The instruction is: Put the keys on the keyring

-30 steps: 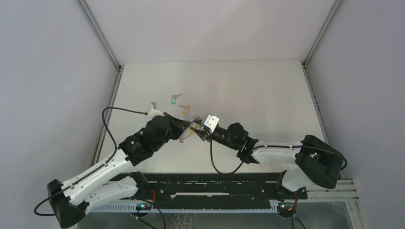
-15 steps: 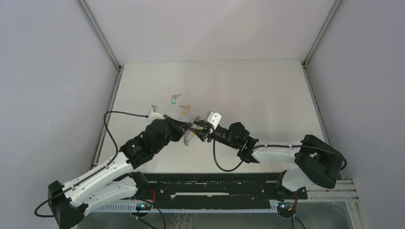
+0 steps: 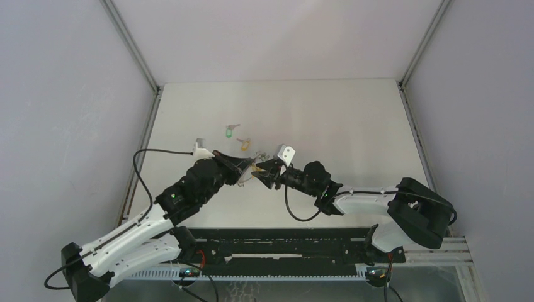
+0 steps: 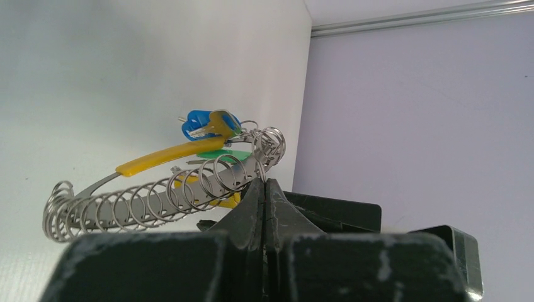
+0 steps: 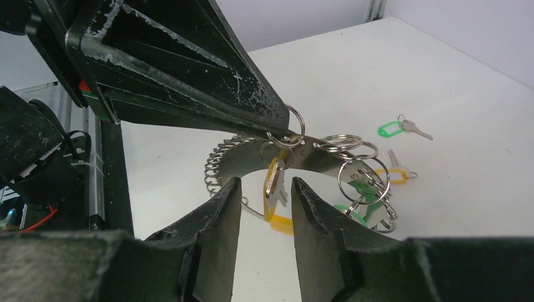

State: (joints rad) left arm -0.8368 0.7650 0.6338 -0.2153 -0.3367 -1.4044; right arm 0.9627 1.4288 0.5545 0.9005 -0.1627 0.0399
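Left wrist view: the left gripper (image 4: 265,184) is closed tight, pinching an end ring of the keyring (image 4: 126,207). Its curved band runs away toward 8 o'clock (the blue tag (image 4: 200,121) sits at 11 o'clock). Facing it, the right gripper (image 5: 265,184) stands partly open, with a yellow tag (image 5: 277,221) hanging in the gap, apparently clear of both fingers. Beyond, a green-tagged key (image 5: 393,129) lies at 2 o'clock and an orange-tagged key (image 5: 393,171) at 3 o'clock.

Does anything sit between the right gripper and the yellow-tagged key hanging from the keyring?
Nothing visible. The yellow-tagged key hangs off the keyring in line with the gap of the open right gripper; the left gripper pinches the keyring just above.
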